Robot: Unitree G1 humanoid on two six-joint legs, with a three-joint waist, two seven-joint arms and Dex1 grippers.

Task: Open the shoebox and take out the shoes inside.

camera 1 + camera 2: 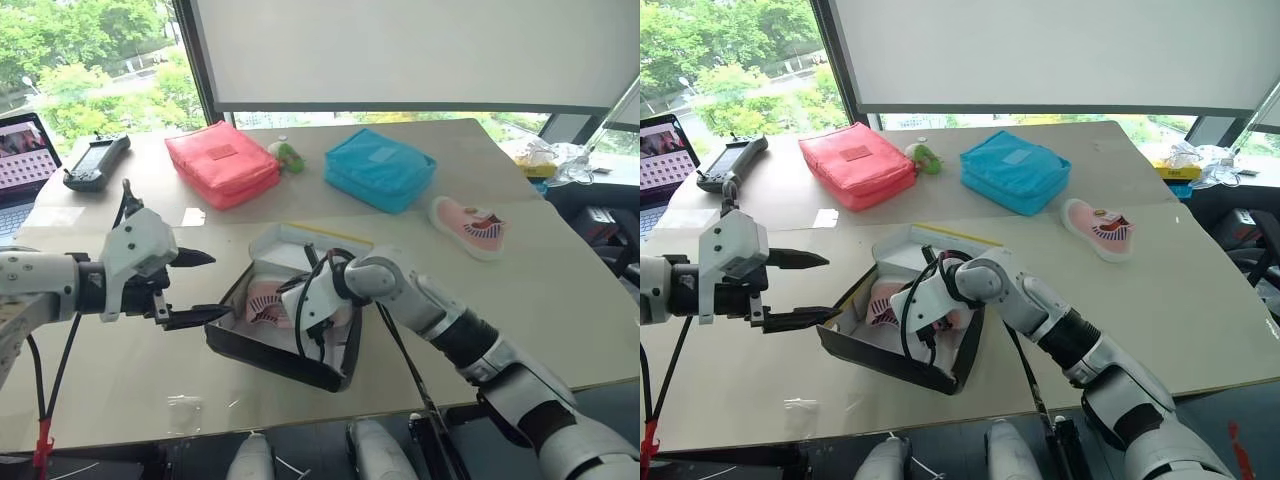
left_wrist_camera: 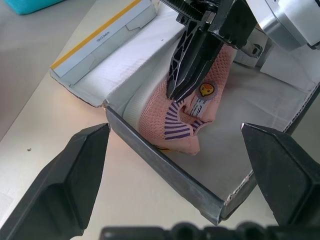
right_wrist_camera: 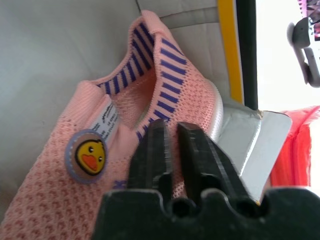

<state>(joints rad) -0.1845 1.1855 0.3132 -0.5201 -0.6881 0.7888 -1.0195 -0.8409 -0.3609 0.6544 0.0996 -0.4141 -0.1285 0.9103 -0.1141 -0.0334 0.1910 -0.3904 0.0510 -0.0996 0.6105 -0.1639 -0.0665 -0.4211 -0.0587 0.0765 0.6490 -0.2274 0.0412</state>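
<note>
left wrist view showed the shoebox (image 2: 165, 172) open, with black outer walls, a white inside and a yellow stripe along its folded-back lid. one pink shoe (image 2: 192, 107) lay inside it on the white lining, knitted mesh with purple-striped collar, a white sole and a small round duck badge. the right gripper (image 3: 172, 145) was down in the box, its black fingers pinched together on the shoe's collar edge. the left gripper (image 1: 205, 285) hung at the box's left wall, fingers spread wide and holding nothing. the box sat near the front middle of the table (image 1: 560, 300). the second pink shoe (image 1: 470, 226) lay out on the table to the far right, well apart from the box. a red pouch (image 1: 220, 162) and a blue pouch (image 1: 380, 168) lay farther back.
</note>
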